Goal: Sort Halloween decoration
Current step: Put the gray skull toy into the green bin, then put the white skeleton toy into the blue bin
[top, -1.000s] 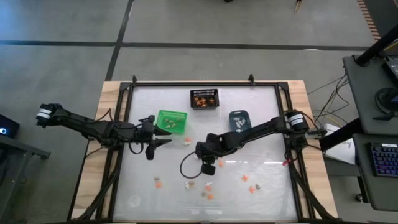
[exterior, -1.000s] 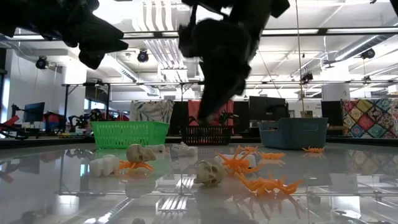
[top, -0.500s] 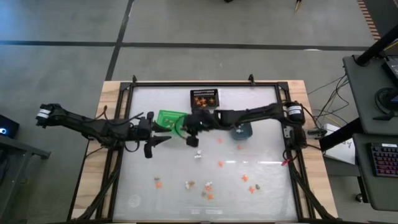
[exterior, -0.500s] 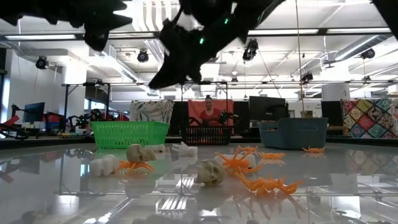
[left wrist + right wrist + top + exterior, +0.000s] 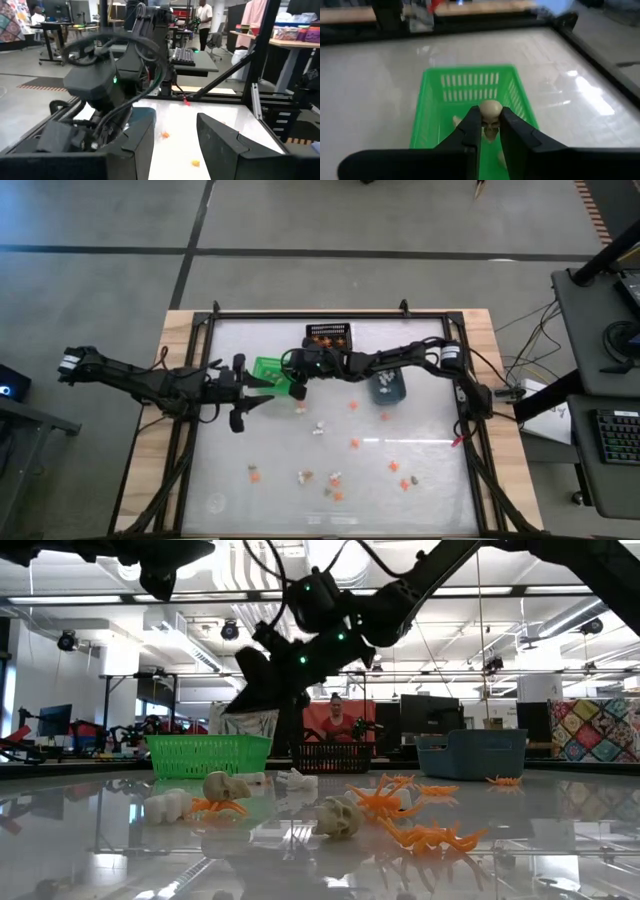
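My right gripper [image 5: 490, 120] hangs over the green bin [image 5: 436, 107], shut on a tiny tan skull [image 5: 491, 111]. In the high view it [image 5: 297, 383] reaches in from the table's right to the green bin's [image 5: 272, 370] right side. My left gripper [image 5: 175, 145] stands open at the bin's left [image 5: 258, 397], nothing between its fingers. Loose trinkets lie on the near half of the table: orange spiders [image 5: 385, 802], skulls [image 5: 337, 817] and white pieces [image 5: 165, 805]. A pale trinket [image 5: 456, 120] lies inside the green bin. My right gripper pinches the skull's two sides [image 5: 485, 114] between its two fingers [image 5: 470, 125], and the skull's crown stands out past the tips. The fingers come from the table's right, slanting a little downward. The skull is lifted clear, above the green bin's inside.
A black mesh bin [image 5: 328, 337] with orange pieces stands at the far edge. A blue-grey bin [image 5: 385, 380] sits under my right arm. A black frame [image 5: 200, 430] rims the table. People stand in the room beyond the table.
My right gripper has carried the skull from the table's middle toward the far left, to above the green bin, tipping up from pointing steeply down to a downward slant. My left gripper has risen a little and stayed open.
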### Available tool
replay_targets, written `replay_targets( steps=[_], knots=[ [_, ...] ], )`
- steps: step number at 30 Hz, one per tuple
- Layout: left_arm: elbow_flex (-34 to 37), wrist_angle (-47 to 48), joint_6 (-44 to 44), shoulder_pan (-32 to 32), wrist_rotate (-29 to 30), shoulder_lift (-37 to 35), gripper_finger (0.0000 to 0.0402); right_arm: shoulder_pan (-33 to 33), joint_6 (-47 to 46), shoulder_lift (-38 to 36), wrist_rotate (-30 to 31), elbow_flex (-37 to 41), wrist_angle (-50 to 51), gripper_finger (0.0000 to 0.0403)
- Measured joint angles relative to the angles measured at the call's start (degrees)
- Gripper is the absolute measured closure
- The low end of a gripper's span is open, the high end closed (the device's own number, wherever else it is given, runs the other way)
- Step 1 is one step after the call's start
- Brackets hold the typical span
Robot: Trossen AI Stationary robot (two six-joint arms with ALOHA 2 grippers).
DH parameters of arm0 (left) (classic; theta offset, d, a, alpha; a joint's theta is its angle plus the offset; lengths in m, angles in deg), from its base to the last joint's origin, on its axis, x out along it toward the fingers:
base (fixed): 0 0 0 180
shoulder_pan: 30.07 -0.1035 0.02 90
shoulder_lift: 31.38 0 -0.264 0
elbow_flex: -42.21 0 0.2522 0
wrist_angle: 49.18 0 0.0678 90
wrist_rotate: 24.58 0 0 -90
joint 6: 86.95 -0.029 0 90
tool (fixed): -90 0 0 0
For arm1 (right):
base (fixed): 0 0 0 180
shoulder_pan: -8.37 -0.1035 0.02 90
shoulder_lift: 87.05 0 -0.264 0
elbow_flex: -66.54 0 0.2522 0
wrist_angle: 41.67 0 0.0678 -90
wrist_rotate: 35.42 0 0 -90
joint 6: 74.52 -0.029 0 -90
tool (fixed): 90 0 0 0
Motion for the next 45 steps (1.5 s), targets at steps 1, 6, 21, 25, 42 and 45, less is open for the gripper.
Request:
replay_targets(
  steps=[1,6,21,25,42,45],
  knots=[
    [0.05,0.03,-0.02,0.00,0.58,-0.01,0.0271,0.05,-0.01,0.08,-0.66,0.02,0.53,0.0354],
    [0.21,0.04,-0.48,-0.07,2.54,0.02,0.0271,0.00,-0.73,0.05,-1.10,0.02,0.07,0.0308],
    [0.38,2.85,2.04,-0.07,2.55,0.97,0.0271,-1.46,-1.84,-7.89,-1.15,0.00,17.55,0.0242],
    [0.40,3.06,2.96,-0.07,2.53,3.16,0.0271,-3.72,-1.42,-12.50,-1.13,2.60,22.36,0.0247],
    [0.37,-1.53,6.83,-0.04,2.37,17.88,0.0271,-16.20,-2.77,-33.90,-0.64,28.08,3.23,0.0261],
    [0.38,-2.44,7.66,0.10,2.36,19.74,0.0271,-17.74,-2.69,-36.97,-0.64,32.82,-3.13,0.0264]
  ],
)
